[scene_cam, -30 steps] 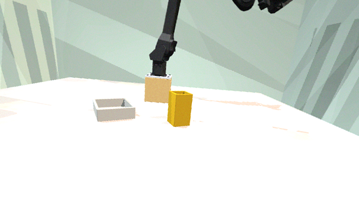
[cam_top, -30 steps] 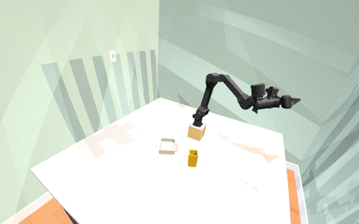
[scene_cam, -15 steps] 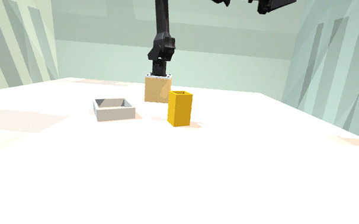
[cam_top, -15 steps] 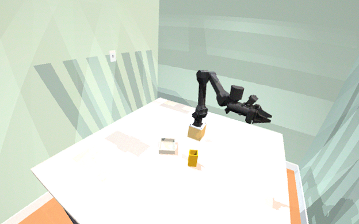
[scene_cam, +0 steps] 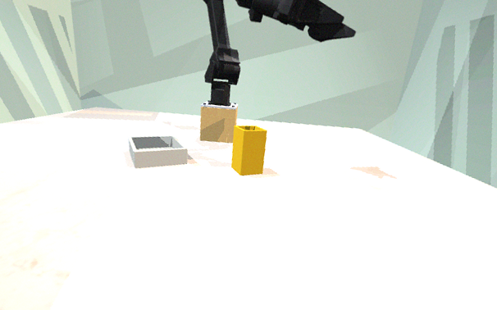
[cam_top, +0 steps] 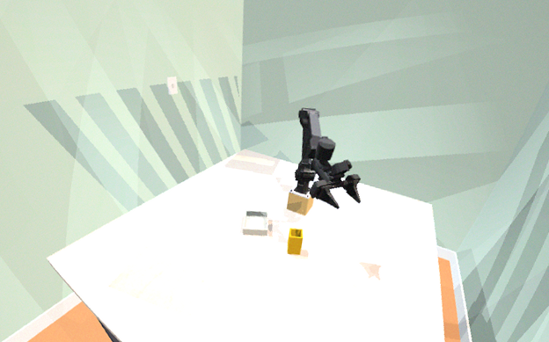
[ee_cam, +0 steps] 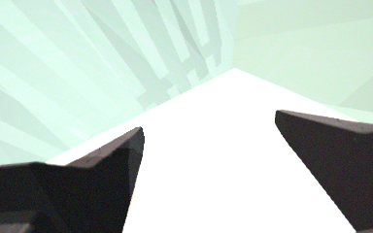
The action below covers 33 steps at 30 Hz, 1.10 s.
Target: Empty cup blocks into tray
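The claw (cam_top: 349, 204) (scene_cam: 349, 25) (ee_cam: 209, 124) stood wide open in the air above the white tabletop (cam_top: 265, 308) (scene_cam: 290, 245) (ee_cam: 209, 184), its two pointed black fingers (cam_top: 327, 196) spread well apart. In the exterior view it pointed toward the right of the picture, with a slight downward slant. In the wrist view the tabletop filled the space seen between and beyond the fingertips, with a corner of it ahead of them and pale green walls (ee_cam: 97, 58) farther off.

The task's cup, a tall, square-sided yellow one (cam_top: 295, 243) (scene_cam: 249, 152), stood upright on the table, lower than the claw, apart from it and to its left as the exterior view showed it. Its open mouth faced up. The inside was shaded, and the blocks could not be made out clearly.

The shallow light-gray square tray (cam_top: 255, 230) (scene_cam: 161, 160) lay flat on the table, also below the claw and farther to its left in that view than the cup. Tray and cup stood near each other with a gap between.

Behind the claw, the black six-joint arm (cam_top: 311, 136) (scene_cam: 218, 22) rose from a tan block-shaped pedestal (cam_top: 299, 203) (scene_cam: 217, 124) with a pale top plate. The pedestal stood on the table, lower than the claw and to its left in both outside views.
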Available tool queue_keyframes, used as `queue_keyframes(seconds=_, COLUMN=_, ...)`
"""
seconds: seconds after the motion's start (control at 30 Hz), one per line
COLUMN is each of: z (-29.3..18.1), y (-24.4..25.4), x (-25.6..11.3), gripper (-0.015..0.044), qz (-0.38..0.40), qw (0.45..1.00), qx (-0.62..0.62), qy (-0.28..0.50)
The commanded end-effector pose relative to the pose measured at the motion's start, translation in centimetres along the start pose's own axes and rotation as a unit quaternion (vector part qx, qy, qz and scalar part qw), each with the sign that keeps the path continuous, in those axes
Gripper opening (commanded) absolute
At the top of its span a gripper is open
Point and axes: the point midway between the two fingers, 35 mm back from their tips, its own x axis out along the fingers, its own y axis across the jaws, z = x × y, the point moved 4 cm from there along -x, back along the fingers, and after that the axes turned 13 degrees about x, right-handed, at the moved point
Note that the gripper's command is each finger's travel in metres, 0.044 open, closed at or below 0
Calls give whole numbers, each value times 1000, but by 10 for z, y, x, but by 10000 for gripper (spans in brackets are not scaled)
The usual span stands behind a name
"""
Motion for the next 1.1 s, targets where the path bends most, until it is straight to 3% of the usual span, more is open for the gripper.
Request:
queue_keyframes(seconds=0.0, z=-29, y=-26, x=-22, gripper=440, qz=-65, qw=997, qx=29, qy=34)
queue_keyframes(seconds=0.43, z=-132, y=-76, x=-96, gripper=440, qz=-253, qw=948, qx=141, qy=134)
queue_keyframes(seconds=1.07, z=-166, y=-88, x=-80, gripper=440, qz=-255, qw=947, qx=143, qy=135)
